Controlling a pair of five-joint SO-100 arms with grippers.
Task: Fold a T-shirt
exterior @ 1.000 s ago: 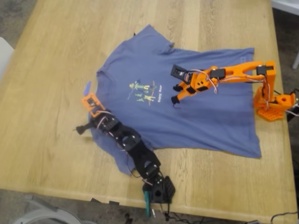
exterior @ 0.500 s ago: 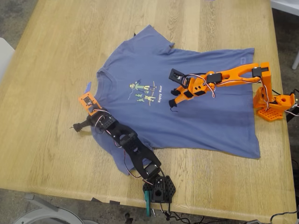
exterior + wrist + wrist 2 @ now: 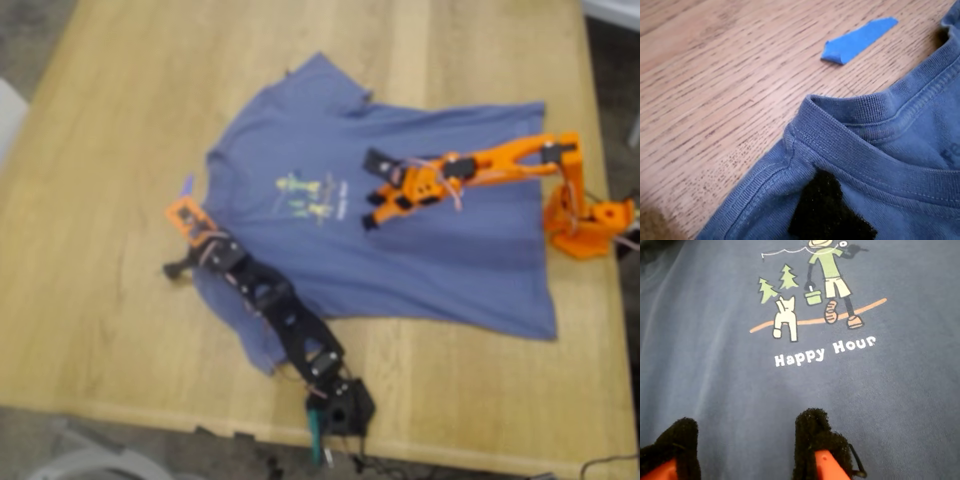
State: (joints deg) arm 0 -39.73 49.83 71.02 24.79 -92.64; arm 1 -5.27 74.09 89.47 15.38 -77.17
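Observation:
The slate-blue T-shirt (image 3: 420,240) lies flat and face up on the wooden table (image 3: 100,120), its collar toward the exterior view's left. The print and "Happy Hour" lettering (image 3: 825,352) fill the second wrist view. My second gripper (image 3: 745,450), on the orange arm (image 3: 372,215), hangs open just over the chest beside the print, with nothing between its black pads (image 3: 817,437). My first gripper (image 3: 190,250), on the black arm, is at the shoulder by the collar (image 3: 860,145). One black pad (image 3: 825,210) rests on the cloth; the other finger is out of view.
A small blue scrap (image 3: 857,40) lies on bare wood just beyond the collar (image 3: 186,186). The orange arm's base (image 3: 585,225) stands at the table's edge on the exterior view's right, and the black arm's base (image 3: 340,405) stands by the near edge.
My second gripper has dropped and reached toward the print, to the exterior view's left. My first gripper has shifted slightly toward the collar. The shirt lies as before.

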